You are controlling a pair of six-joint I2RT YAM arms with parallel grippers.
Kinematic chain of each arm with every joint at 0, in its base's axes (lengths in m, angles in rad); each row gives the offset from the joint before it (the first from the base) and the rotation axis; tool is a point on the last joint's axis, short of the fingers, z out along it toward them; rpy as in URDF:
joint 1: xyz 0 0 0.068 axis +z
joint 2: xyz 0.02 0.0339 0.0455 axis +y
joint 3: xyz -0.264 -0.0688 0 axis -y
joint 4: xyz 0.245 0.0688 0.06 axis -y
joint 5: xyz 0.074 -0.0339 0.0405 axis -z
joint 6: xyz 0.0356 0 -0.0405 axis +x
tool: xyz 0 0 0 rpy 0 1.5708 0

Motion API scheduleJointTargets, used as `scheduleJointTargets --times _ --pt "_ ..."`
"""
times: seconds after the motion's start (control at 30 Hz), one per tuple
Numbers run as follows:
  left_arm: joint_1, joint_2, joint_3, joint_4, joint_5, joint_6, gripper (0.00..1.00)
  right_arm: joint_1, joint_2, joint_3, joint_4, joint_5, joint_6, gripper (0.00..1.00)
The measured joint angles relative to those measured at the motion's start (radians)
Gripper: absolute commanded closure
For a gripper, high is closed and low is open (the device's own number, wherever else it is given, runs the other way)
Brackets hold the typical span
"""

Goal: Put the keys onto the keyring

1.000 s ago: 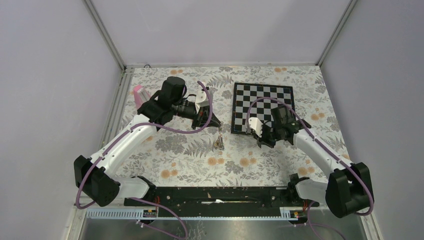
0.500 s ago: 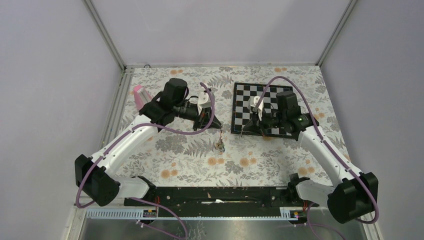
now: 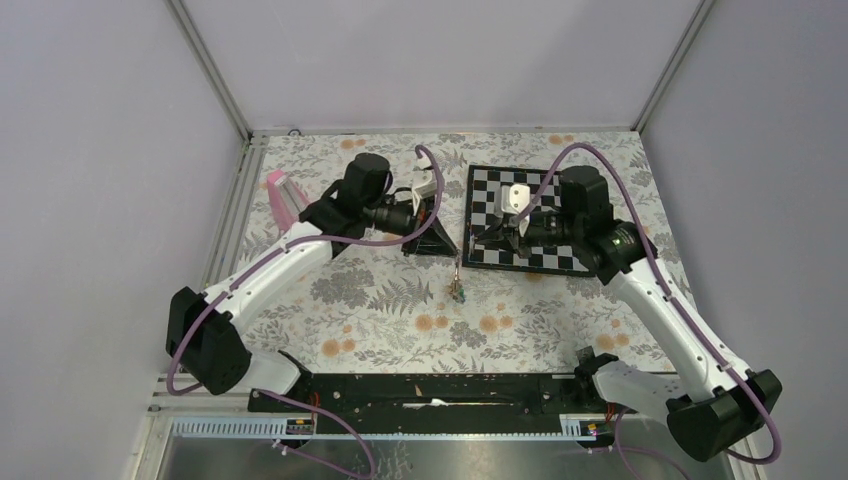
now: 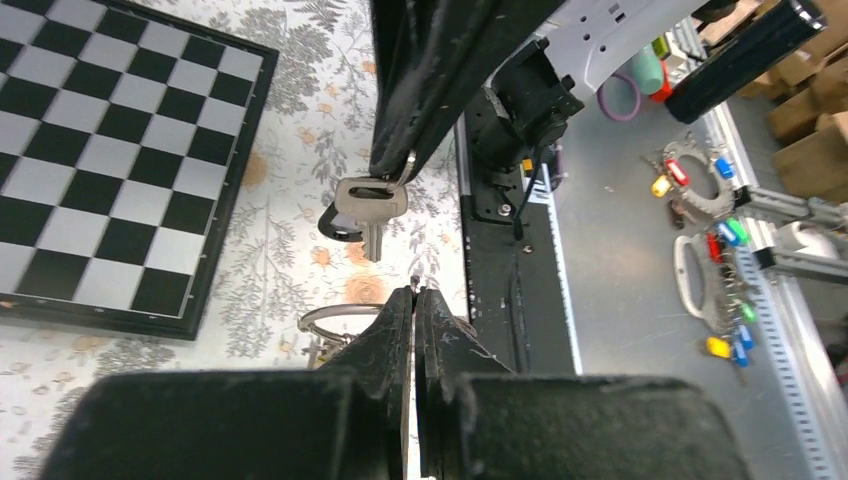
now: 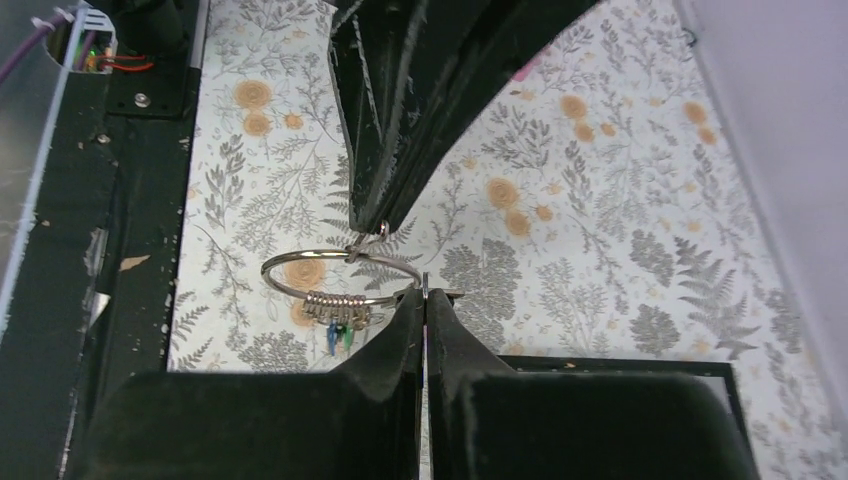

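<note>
Keyring (image 5: pixel 338 303) hangs nearest the arm bases, over floral tablecloth (image 3: pixel 380 310): big wire loop w/ bunch of small green + blue tags at its low side. Whether tags touch cloth: can't tell. L gripper (image 5: pixel 381 222) is clamped on top of loop, wire pinched betw. fingertips, no gap. R gripper (image 4: pixel 402 172) is just beyond, facing L gripper, jaws closed on small wire ring through head of silver key (image 4: pixel 370 203); blade points twd L fingertips. Dark curved piece sits directly behind key head, ID unclear. Key is close to loop but apart in L wrist view; not threaded on. R gripper is over near edge of chessboard (image 3: pixel 560 190). Pink object (image 3: pixel 283 195) lies at far L side of table, well apart from both grippers.
</note>
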Motion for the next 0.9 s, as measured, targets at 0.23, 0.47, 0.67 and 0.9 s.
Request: scheduleJointTargets --times 0.23,0.47,0.67,0.9 --pt "-0.016 0.060 0.051 0.075 0.003 -0.229 1.00 0.010 -0.073 -0.003 -0.041 0.061 -0.077 1.00" --pt "-0.016 0.076 0.054 0.190 0.005 -0.450 1.00 0.010 -0.147 -0.087 -0.032 0.094 -0.089 1.00" --pt "-0.016 0.076 0.053 0.282 0.005 -0.584 1.00 0.010 -0.148 -0.091 -0.013 0.097 -0.085 1.00" --pt "-0.016 0.076 0.018 0.339 0.004 -0.646 1.00 0.010 -0.148 -0.093 0.008 0.097 -0.077 1.00"
